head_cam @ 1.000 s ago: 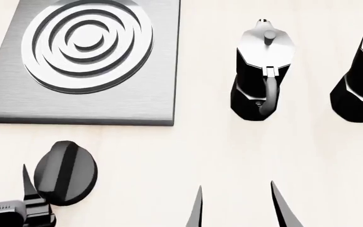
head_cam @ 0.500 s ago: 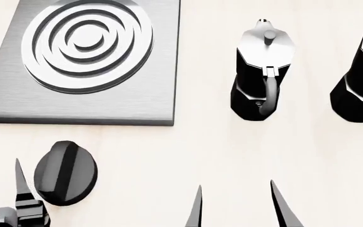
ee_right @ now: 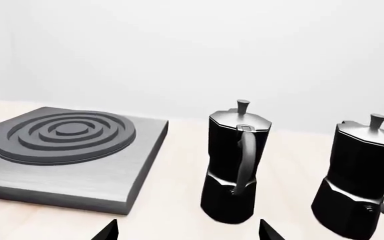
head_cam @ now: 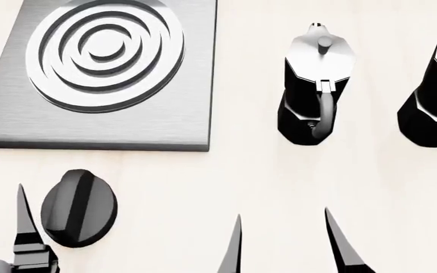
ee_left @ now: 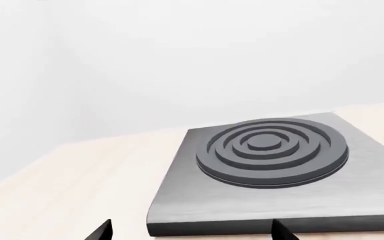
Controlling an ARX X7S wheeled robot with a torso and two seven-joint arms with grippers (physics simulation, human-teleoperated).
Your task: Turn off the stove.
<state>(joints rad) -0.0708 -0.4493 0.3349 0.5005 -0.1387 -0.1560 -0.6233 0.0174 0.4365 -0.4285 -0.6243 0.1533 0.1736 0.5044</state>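
The left gripper (head_cam: 29,227) sits low at the near edge of the table (head_cam: 203,187). Only one dark pointed finger (head_cam: 23,213) shows in the head view, standing just beside the knob (head_cam: 78,208) on its outer side; whether it touches the knob cannot be told. In the left wrist view two fingertips (ee_left: 102,231) show well apart, with nothing between them, so this gripper is spread wide and holds nothing.

The right gripper (head_cam: 283,244) is also low at the near edge, its two fingers (head_cam: 234,250) spread apart over bare tabletop and holding nothing.

The stove (head_cam: 100,74) lies flat beyond the left fingers, its near edge separated from the knob by a strip of bare table. The burner (head_cam: 104,48) of raised rings sits within the plate. The knob's ridge points roughly toward the stove, tilted slightly.

Beyond the right fingers stands one pot (head_cam: 316,85), upright, handle facing the fingers. A second pot (head_cam: 435,96) stands well apart from the first, on the outer side, partly cut by the frame edge.

Open tabletop lies between the two grippers, and between the stove's edge and the first pot.
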